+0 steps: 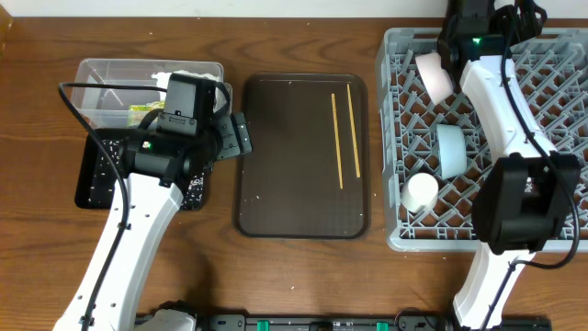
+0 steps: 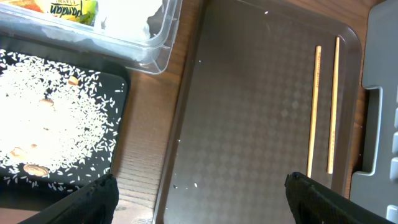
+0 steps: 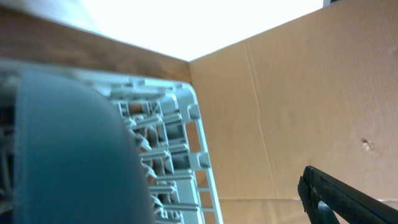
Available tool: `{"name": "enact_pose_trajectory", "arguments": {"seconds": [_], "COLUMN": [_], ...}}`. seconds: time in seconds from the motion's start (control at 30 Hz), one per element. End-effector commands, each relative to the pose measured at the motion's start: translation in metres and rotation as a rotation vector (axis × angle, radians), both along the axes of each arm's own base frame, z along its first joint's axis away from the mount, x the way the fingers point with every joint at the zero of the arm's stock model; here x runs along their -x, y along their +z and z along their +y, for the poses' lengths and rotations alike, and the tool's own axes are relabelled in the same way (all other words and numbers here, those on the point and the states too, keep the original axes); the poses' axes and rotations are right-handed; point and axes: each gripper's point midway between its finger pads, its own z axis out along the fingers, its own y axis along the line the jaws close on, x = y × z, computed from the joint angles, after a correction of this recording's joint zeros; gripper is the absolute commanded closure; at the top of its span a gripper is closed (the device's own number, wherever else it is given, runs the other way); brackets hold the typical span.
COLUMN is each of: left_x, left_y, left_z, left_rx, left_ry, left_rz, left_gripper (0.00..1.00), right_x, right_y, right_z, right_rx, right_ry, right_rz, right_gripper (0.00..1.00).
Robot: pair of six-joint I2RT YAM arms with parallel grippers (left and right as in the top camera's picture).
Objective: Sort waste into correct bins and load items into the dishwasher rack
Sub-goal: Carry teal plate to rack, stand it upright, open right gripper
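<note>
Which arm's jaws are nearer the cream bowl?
Right. The right arm reaches over the rack beside the cream bowl; the left arm sits over the black tray, by the clear tub.

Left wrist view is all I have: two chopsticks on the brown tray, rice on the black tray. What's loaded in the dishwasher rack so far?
Observer: Overhead shows a cream bowl, a light blue bowl and a small white cup in the dishwasher rack.
Operator: Where's the right gripper?
Observer: The right gripper is over the rack's far edge, near the cream bowl.
Operator: Anything else in there?
Observer: Possibly. The right wrist view shows a large blue-grey shape against the rack wall, too close to identify.
</note>
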Motion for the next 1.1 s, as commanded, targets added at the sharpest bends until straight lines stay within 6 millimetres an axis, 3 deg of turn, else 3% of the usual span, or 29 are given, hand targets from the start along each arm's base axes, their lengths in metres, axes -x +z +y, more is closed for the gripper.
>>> {"name": "enact_pose_trajectory", "arguments": {"seconds": [0.0, 0.1, 0.2, 0.33, 0.63, 0.83, 0.93, 1.07], "left_x": [-0.001, -0.001, -0.001, -0.001, -0.001, -0.001, -0.001, -0.001], "left_y": [0.001, 0.001, 0.001, 0.001, 0.001, 0.001, 0.001, 0.001], "left_z": [0.002, 0.002, 0.002, 0.002, 0.002, 0.002, 0.002, 0.002], "left_rx": [-0.007, -0.007, -0.007, -0.007, -0.007, -0.007, -0.007, -0.007], "left_ry": [0.001, 0.001, 0.001, 0.001, 0.001, 0.001, 0.001, 0.001], "left_rz": [-0.005, -0.005, -0.005, -0.005, -0.005, -0.005, -0.005, -0.005], "left_gripper": [0.12, 0.12, 0.12, 0.12, 0.12, 0.12, 0.12, 0.12], "right_x": [0.011, 0.014, 0.018, 0.026, 0.034, 0.049, 0.061, 0.072], "right_y": [0.062, 0.077, 0.082, 0.073, 0.043, 0.018, 0.023, 0.024], "right_z": [0.006, 0.018, 0.049, 0.087, 0.117, 0.197, 0.24, 0.274], "right_rx": [-0.102, -0.196, -0.368, -0.522, -0.665, -0.996, -1.185, -1.302], "right_ry": [0.03, 0.083, 0.163, 0.209, 0.26, 0.527, 0.693, 0.759], "right_rz": [-0.208, -0.279, -0.329, -0.323, -0.209, 0.002, 0.077, 0.127], "right_gripper": [0.01, 0.01, 0.01, 0.01, 0.01, 0.01, 0.01, 0.01]}}
